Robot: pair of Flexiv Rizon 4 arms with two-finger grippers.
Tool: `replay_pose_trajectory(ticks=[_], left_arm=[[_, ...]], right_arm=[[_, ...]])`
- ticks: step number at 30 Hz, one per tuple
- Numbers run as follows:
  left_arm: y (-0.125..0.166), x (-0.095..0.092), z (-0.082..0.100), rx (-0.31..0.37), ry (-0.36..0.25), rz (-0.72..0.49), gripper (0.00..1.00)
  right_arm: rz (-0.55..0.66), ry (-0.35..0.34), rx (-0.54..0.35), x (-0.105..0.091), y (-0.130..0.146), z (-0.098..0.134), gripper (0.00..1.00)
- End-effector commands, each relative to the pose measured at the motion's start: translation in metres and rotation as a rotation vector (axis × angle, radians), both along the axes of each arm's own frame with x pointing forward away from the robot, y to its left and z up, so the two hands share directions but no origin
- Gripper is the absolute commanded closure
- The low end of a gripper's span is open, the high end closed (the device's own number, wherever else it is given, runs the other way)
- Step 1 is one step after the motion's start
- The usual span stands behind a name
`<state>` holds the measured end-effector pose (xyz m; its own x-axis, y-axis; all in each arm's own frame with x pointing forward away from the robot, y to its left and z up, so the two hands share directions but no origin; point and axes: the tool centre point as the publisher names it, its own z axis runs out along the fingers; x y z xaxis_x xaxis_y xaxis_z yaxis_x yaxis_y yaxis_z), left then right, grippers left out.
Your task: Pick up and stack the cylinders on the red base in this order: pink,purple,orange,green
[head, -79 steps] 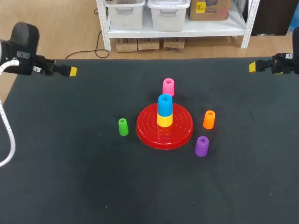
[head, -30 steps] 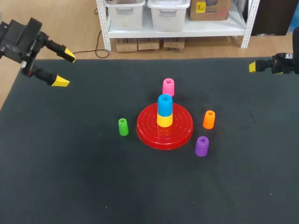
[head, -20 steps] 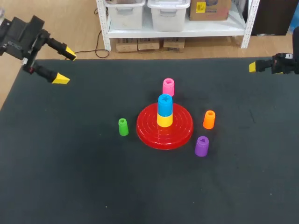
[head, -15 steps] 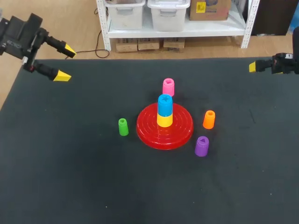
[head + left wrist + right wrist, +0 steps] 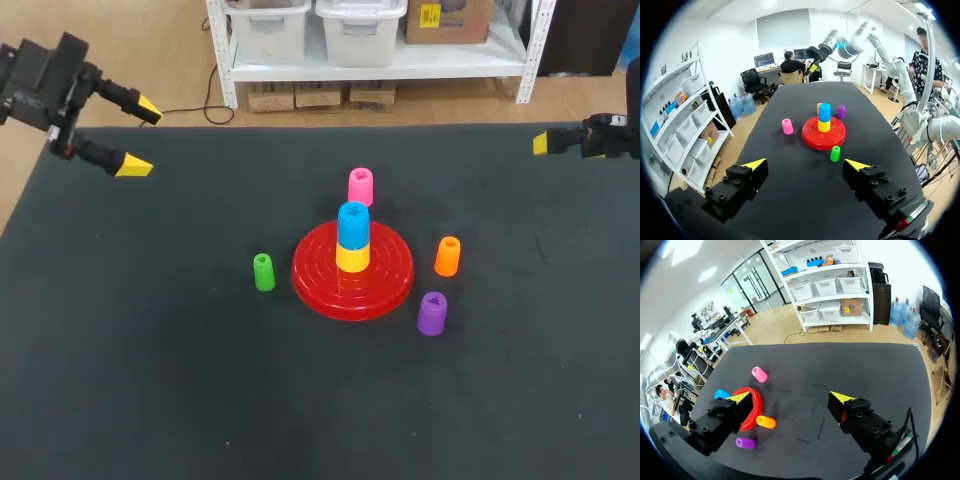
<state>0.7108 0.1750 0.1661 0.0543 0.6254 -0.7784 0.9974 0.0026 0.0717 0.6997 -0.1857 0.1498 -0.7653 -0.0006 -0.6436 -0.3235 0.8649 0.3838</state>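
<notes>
On the bench [image 5: 150, 350], a ridged red base [image 5: 390, 278] carries a blue cylinder [image 5: 352, 224] atop a yellow cylinder [image 5: 352, 258]. Around it stand the pink cylinder [image 5: 360, 187] at 12 o'clock, orange cylinder [image 5: 447, 256] at 3, purple cylinder [image 5: 432, 313] at 4 and green cylinder [image 5: 264, 272] at 9; left jaws and right jaws gape wide, empty.

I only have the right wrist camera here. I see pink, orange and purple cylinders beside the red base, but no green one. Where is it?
Observer: The green cylinder stands upright on the table, on the robot's left side of the red base, close to it but not touching.
Operator: Most of the base is hidden from me. What is on it?
Observer: A blue cylinder sits on a yellow cylinder at the base's centre.
Operator: Is the left end effector holding anything?
Observer: No, the left end effector is open and empty, near the table's far left corner.
</notes>
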Motion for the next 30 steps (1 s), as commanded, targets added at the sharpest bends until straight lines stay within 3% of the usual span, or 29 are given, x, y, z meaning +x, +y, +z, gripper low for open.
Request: replay_pose_trajectory(ticks=[1,14,17,21,25,30], left_arm=[[-0.001,0.004,0.000,-0.004,0.005,-0.005,0.00],[-0.005,0.003,0.000,0.004,-0.008,-0.015,0.00],[-0.005,0.003,0.000,0.004,-0.008,-0.015,0.00],[-0.005,0.003,0.000,0.004,-0.008,-0.015,0.00],[-0.005,0.003,0.000,0.004,-0.008,-0.015,0.00],[-0.005,0.003,0.000,0.004,-0.008,-0.015,0.00]], right_arm=[[0.000,0.000,0.000,0.000,0.000,0.000,0.00],[0.000,0.000,0.000,0.000,0.000,0.000,0.00],[0.063,-0.016,-0.182,0.010,0.003,0.007,0.00],[0.191,-0.011,-0.341,0.027,0.009,0.027,0.00],[0.341,-0.029,-0.423,0.038,0.024,0.048,0.00],[0.524,-0.054,-0.524,0.039,0.056,0.054,0.00]])
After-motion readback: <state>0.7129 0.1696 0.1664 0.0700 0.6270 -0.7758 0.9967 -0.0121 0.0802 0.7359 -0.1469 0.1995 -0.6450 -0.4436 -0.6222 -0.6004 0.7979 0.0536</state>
